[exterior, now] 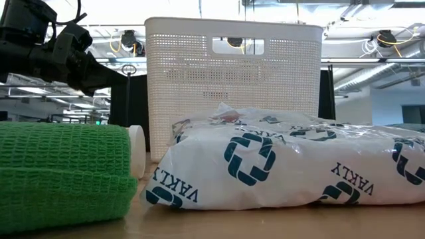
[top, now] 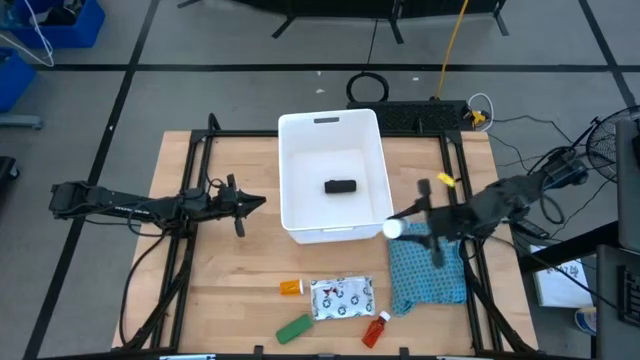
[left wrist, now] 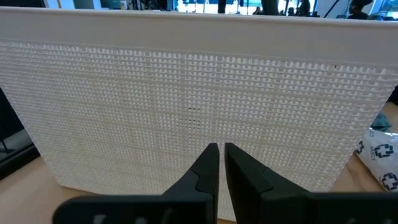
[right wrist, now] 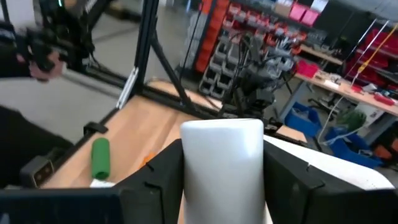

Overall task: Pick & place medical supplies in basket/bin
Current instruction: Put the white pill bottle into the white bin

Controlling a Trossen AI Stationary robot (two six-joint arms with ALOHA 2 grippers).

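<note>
Right gripper [top: 397, 228] clamps a white bottle [top: 393, 229], one finger on each side of it, seen close in the wrist view [right wrist: 222, 168]. It sits raised at the near right corner of the white bin [top: 372, 130], just outside the rim, with the blue cloth [top: 427, 275] below and behind it. Inside the bin, a black item [top: 340, 186] lies near the middle of the floor; bare floor all around it, walls well apart from it. Left gripper [top: 255, 203] hangs just beside the bin's left long wall, fingers [left wrist: 205, 171] drawn together with only a sliver between them, nothing held; in its wrist view the mesh wall fills the space ahead. On the table toward the near edge from the right gripper: white pouch [top: 342, 297], orange bottle [top: 290, 287] at its left, green roll [top: 294, 327] and red bottle [top: 376, 329] nearest the table's edge. Open wood lies between these items and the bin.
</note>
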